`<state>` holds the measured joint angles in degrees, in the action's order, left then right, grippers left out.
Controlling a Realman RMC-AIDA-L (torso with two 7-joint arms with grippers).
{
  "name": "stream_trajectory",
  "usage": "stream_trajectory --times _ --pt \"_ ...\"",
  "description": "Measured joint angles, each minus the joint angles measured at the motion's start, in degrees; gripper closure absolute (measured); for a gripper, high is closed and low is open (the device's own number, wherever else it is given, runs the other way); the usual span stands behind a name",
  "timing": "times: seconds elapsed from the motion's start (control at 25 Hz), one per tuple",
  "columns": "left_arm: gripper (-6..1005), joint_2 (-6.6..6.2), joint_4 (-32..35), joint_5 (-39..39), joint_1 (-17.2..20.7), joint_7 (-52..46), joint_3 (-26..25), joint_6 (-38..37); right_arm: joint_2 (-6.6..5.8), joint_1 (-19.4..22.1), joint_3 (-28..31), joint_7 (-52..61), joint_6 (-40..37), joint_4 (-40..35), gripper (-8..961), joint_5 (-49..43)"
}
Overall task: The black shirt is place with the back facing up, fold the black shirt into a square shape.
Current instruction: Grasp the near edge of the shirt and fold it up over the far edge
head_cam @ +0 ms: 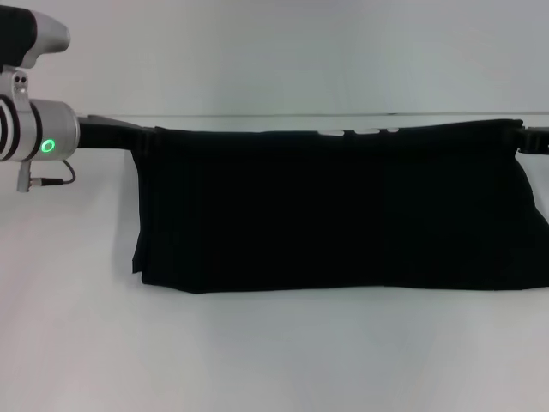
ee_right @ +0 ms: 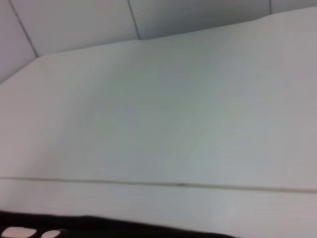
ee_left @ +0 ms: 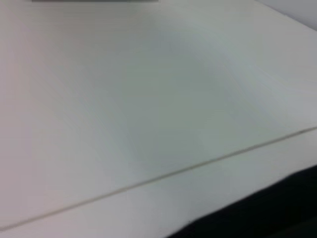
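Even, bright light — faint shadows, both wrist views soft and blurred.

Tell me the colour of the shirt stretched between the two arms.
Plain black, with small white marks along its top edge; the head view shows it best.

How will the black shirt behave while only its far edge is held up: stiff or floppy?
Probably floppy: the black shirt hangs between the two grippers above the white table, its near edge wavy. Likely light, so it may drag or unfold. The left gripper and right gripper sit at its far corners.
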<state>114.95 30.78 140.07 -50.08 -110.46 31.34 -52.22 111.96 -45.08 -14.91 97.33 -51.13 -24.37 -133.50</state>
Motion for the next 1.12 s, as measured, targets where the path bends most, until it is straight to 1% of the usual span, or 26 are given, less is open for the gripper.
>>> stream_trajectory --times 0.24,0.56,0.76,1.0,1.12 --pt "998 0.04 0.0 -0.3 -0.8 -0.3 0.8 2.6 0.13 -1.8 -0.4 0.2 4.6 0.8 911 0.0" --pt "997 0.16 -1.7 -0.4 -2.2 0.2 1.0 6.3 0.53 -2.6 -0.6 0.2 7.1 1.3 911 0.1" --pt "997 0.70 -2.2 -0.4 -2.1 0.2 1.2 8.6 0.77 -3.0 -0.6 -0.3 8.8 2.7 912 0.1" --pt "997 0.86 -3.8 -0.3 -2.5 0.4 1.3 11.8 1.14 -3.6 -0.6 0.4 10.4 3.1 912 0.1" --pt "997 1.49 -3.9 -0.4 -2.5 1.1 1.5 14.3 1.23 -3.7 -0.5 0.5 10.6 3.1 911 0.1"
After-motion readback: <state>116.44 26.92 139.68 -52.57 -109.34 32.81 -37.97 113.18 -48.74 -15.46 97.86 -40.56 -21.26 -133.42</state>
